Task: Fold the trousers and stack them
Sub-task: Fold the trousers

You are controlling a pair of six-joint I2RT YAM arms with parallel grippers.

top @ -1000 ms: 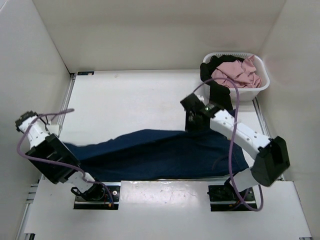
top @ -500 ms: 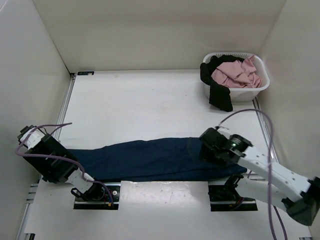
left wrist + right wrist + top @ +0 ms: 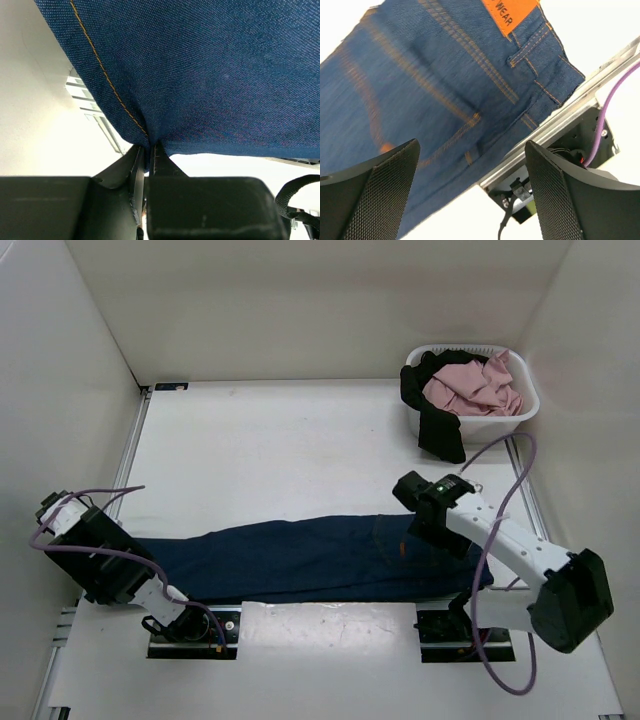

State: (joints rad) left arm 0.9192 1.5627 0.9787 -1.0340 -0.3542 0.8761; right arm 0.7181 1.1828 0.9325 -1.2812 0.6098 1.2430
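Note:
The trousers (image 3: 300,560) are dark blue jeans, laid out in a long strip along the near edge of the table. In the left wrist view my left gripper (image 3: 150,147) is shut on a pinched fold of the denim (image 3: 200,75) at the leg end. My right gripper (image 3: 432,520) hovers over the waist end, open and holding nothing. Seen from the right wrist, its mesh-faced fingers (image 3: 375,190) stand wide apart above the back pocket, with the orange waistband patch (image 3: 510,15) beyond.
A white basket (image 3: 525,410) at the back right holds a pink garment (image 3: 475,385). A black garment (image 3: 440,430) hangs over its front wall. White walls close in the table on three sides. A metal rail (image 3: 560,120) runs along the near table edge under the waist end.
My right gripper brought the waist end down from mid-table to the near edge, opened and let go. The trousers now lie flat and straighter. The left gripper has kept its hold.

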